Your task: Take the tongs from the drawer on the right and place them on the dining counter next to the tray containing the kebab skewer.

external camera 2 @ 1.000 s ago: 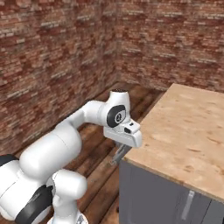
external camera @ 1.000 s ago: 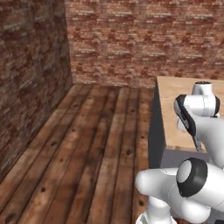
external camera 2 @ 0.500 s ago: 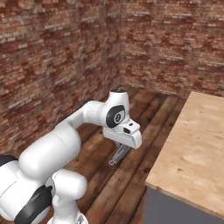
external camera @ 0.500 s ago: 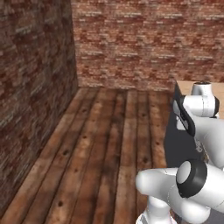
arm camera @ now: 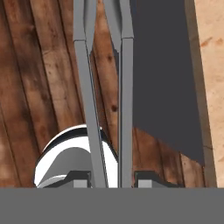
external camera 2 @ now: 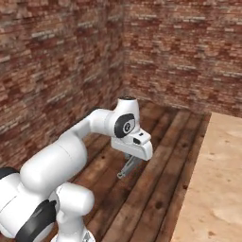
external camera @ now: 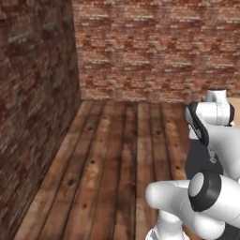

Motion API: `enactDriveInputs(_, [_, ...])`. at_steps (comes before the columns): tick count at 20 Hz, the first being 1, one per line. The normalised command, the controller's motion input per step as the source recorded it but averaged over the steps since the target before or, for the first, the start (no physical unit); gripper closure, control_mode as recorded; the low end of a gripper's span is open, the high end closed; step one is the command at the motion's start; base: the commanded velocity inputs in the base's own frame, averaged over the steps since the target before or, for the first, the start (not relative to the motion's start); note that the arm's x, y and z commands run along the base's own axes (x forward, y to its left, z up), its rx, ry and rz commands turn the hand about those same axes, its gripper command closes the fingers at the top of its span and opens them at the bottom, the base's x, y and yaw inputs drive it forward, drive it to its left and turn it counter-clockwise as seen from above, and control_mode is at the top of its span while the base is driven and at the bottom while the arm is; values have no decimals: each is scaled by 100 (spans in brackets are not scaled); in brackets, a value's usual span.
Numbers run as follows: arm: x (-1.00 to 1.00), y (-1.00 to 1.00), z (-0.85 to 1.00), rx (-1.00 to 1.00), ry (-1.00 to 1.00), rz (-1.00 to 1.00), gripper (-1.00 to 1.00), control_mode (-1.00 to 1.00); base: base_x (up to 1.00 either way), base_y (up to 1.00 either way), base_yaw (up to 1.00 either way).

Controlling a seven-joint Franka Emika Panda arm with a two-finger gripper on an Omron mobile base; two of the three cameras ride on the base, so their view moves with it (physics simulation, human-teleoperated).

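Overhead, jaws clamped on the tongs point(arm camera: 107, 100) hang above plank floor point(external camera: 108, 159), brick walls point(external camera 2: 61, 61) around.

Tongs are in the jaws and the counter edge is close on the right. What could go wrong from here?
1. The tongs are gripped only at one end by the gripper, so the long free end could swing or slip out over the wooden floor.
2. That hanging end sits beside the dining counter; in the hand view its dark side panel lies close by, so it may catch the counter edge if not raised first.
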Motion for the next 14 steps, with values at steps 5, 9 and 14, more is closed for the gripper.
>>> enactDriveInputs(5, [0,0,0,0,0,0,100,100,91,3,-7])
enactDriveInputs(9, [0,0,0,0,0,0,100,100,90,1,-7])
enactDriveInputs(14, [0,0,0,0,0,0,100,100,90,2,-7])
